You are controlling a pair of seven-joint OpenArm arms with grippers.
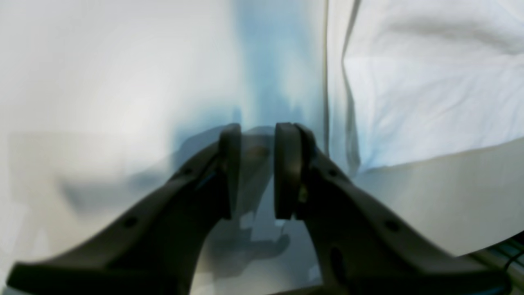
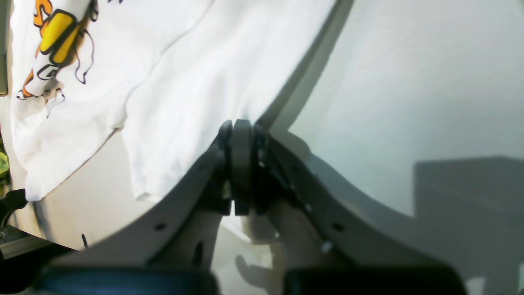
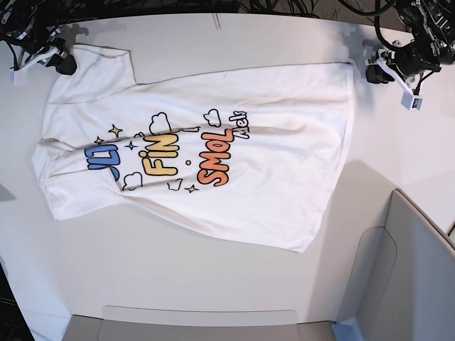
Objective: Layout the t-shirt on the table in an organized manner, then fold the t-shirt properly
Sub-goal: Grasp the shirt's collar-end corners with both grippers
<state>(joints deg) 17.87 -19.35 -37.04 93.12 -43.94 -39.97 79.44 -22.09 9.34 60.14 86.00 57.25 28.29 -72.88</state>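
- Spread print-side up across the table point(image 3: 213, 277), the t-shirt point(image 3: 213, 121) — sleeves and collar end toward the right gripper point(image 3: 60, 60), hem end toward the left gripper point(image 3: 377, 71).
- Rumpled at the sleeve end, one sleeve bunched and folded near the blue lettering; flatter toward the hem, with a few long creases.
- Lying at a slant on the table, the hem corner nearest the grey padded panel point(image 3: 419, 270) reaching furthest down, short of touching it.
- In the right wrist view: right gripper point(image 2: 237, 164) pinched tight, jaws pressed together with white shirt cloth point(image 2: 196, 94) meeting the tips — seemingly nipped on the sleeve edge, though the contact itself sits hidden behind the fingers.
- Yellow and orange lettering visible beyond that sleeve, up the shirt from the closed jaws.
- In the left wrist view: left gripper point(image 1: 256, 168) parted narrowly, a clear gap between the pads and nothing in it.
- Just beside the shirt's hem edge point(image 1: 430, 102), not on it — cloth off to one side of the fingers, bare table under them.
- Blurred picture there, so exact height above the table cannot be told.
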